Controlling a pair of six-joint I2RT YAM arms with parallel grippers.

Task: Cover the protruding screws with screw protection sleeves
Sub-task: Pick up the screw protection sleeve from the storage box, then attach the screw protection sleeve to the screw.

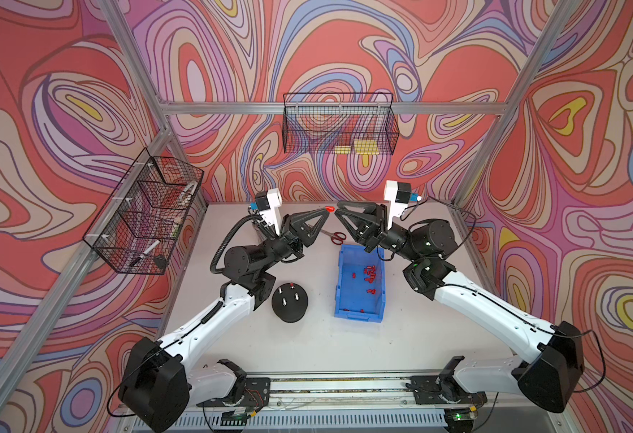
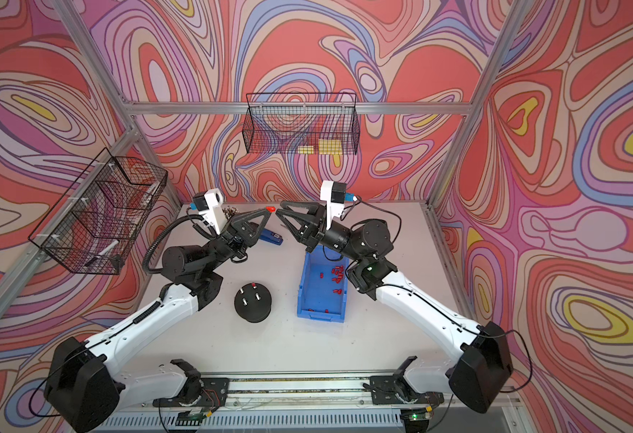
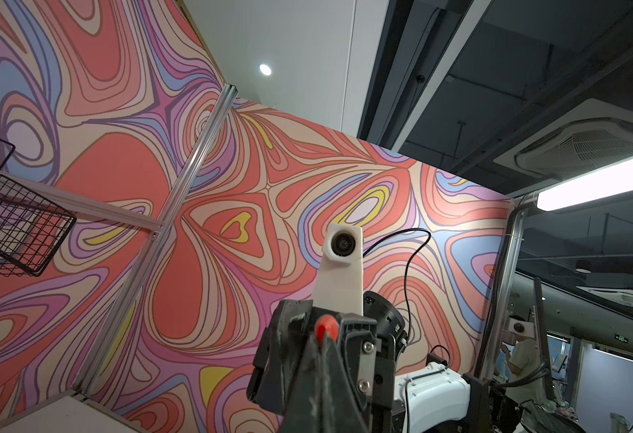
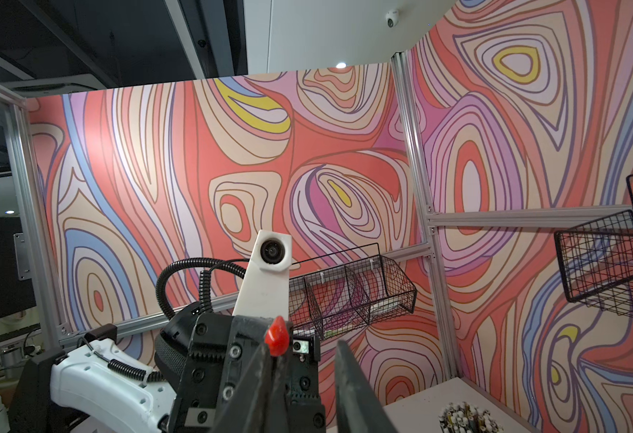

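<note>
Red, glossy sleeve point(image 1: 330, 208), round-tipped, pinched in the clenched left claw point(image 1: 325, 212); right claw point(image 1: 338, 209) spread open just beside.

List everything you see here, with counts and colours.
held sleeve: one, red, mid-air.
screws: four, on the black round base; one capped red, three bare.
bin: one, blue, beside the base.
loose sleeves: many, red, inside the bin.
scissors: one, red-handled, beyond the bin.
pencils: one bundle, far table.
wire baskets: two, black, left and back walls.
yellow blocks: two, back basket.
left gripper: black, shut on the held sleeve.
right gripper: black, open, facing it.
</note>
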